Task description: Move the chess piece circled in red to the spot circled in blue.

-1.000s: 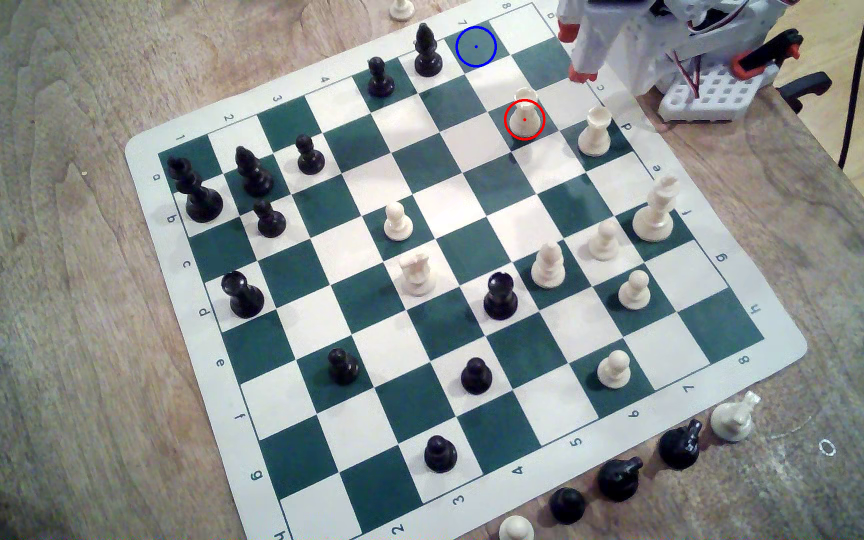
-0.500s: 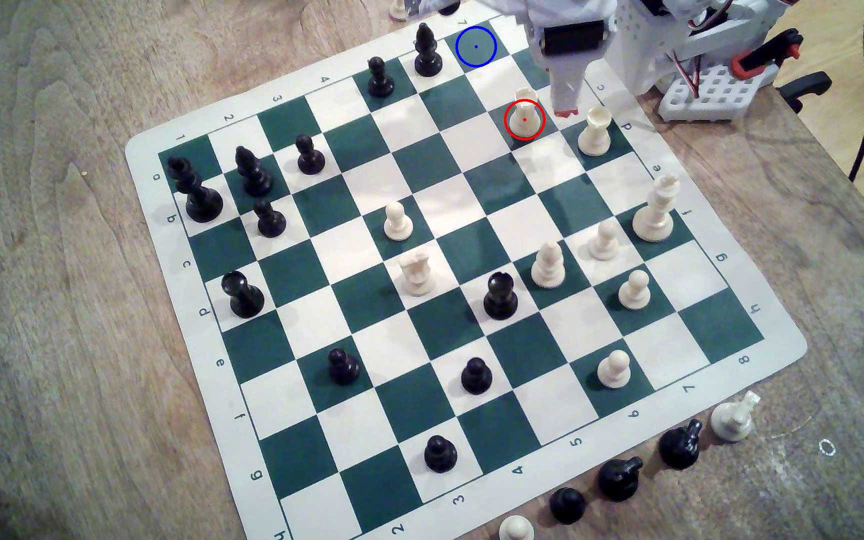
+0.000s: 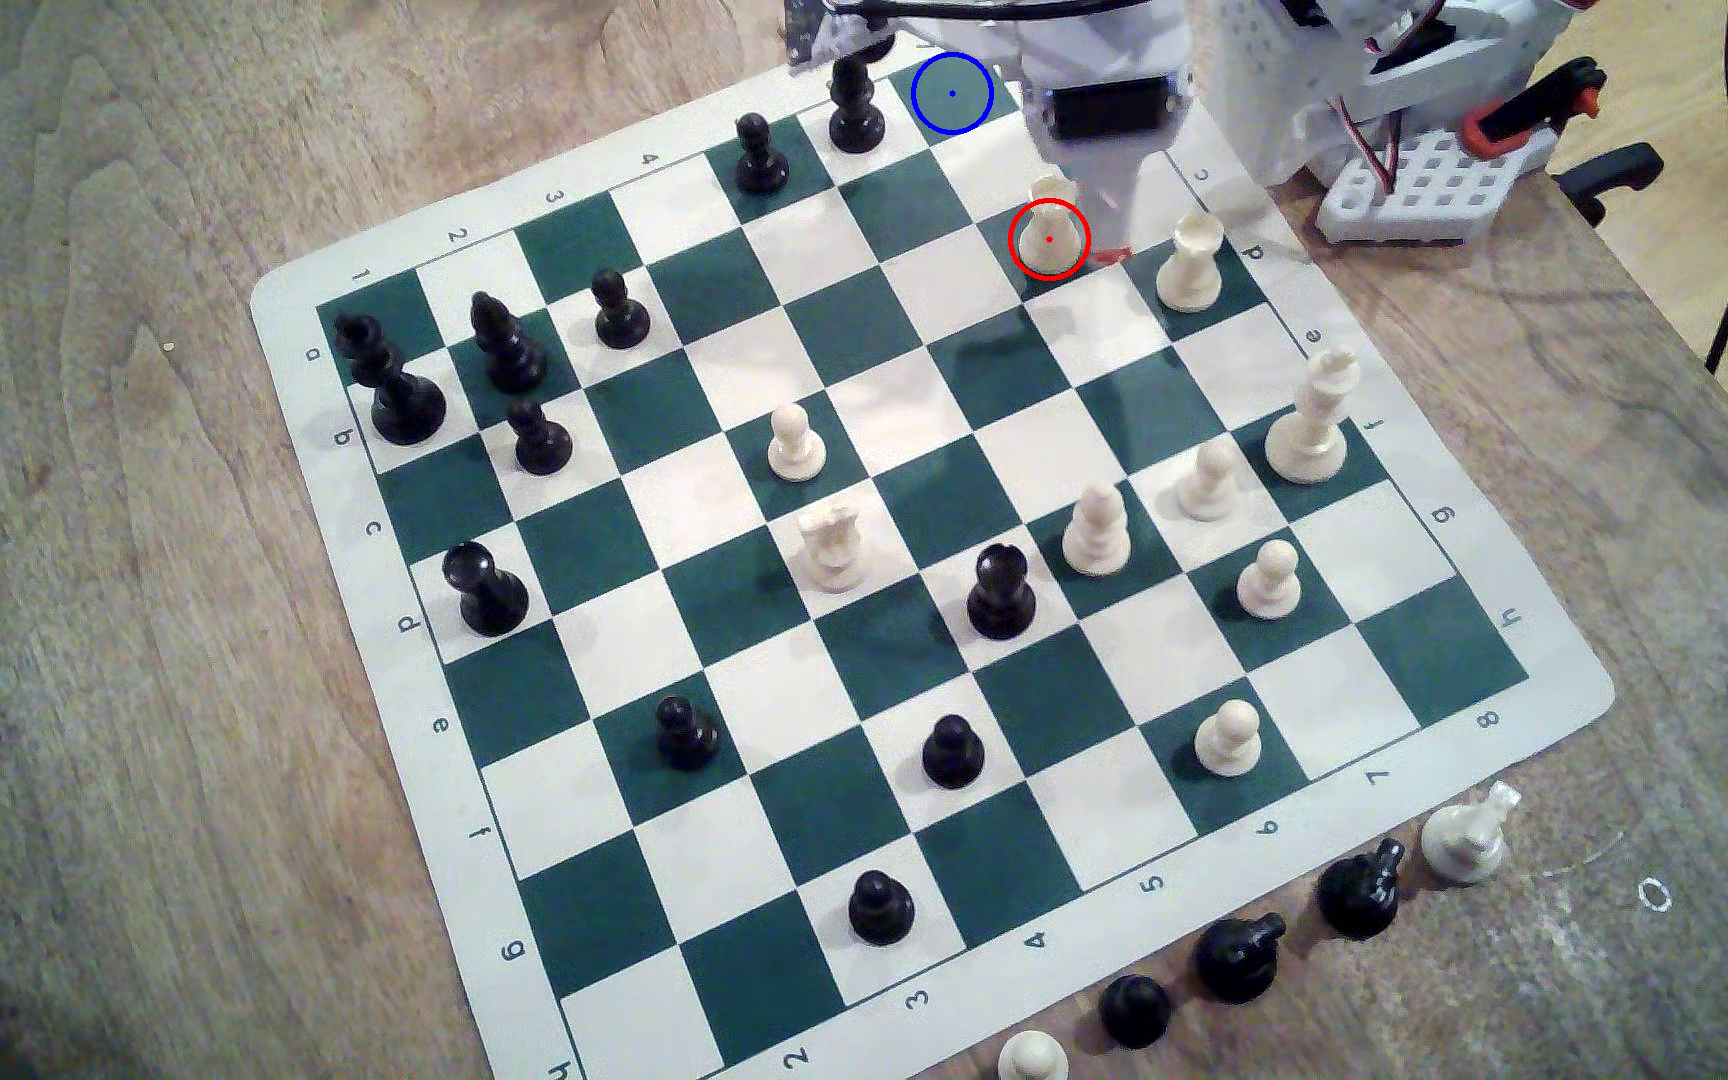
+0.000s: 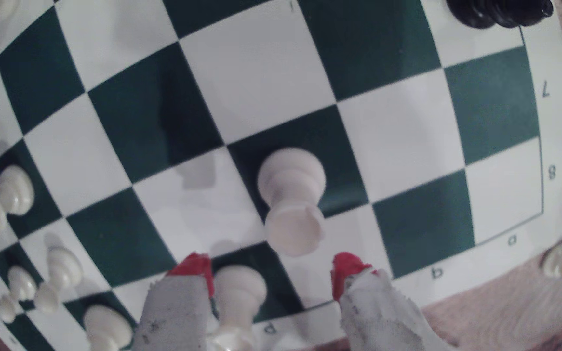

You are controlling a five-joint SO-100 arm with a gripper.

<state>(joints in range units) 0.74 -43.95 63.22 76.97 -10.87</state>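
1. A short cream-white plastic rook with a notched top and broad round base [image 3: 1048, 231] [image 4: 291, 202] stands upright on a dark green square ringed in red, near the far corner of a green-and-white vinyl chess board [image 3: 631, 644] [image 4: 523, 216] that lies on a wooden counter [image 3: 112, 519].
2. The white robot gripper with red-tipped fingers [image 4: 273, 270] [image 3: 1099, 239] hangs over that corner of the board, fingers pointing down.
3. In the wrist view the two fingers [image 4: 193, 270] are spread apart, with a wide gap between the red tips, and they pinch nothing.
4. The rook's notched top sits just ahead of the gap between the fingertips, apart from both tips.
5. In the exterior view one red tip shows low beside the rook's base, on the exterior view's right; I cannot tell if it touches the board.
6. A second cream-white rook [image 3: 1190, 265] [image 4: 239, 297] stands one square over, on the far side of that finger from the ringed rook; in the wrist view it shows between the fingers, behind the tips.
7. The target spot, a dark green square marked with a thin blue circle and centre dot [image 3: 951, 93], lies beyond the ringed rook toward the board's far edge, and no piece stands on it.
8. A tall black bishop [image 3: 855, 104] stands on the square next to the blue-ringed spot, on the exterior view's left.
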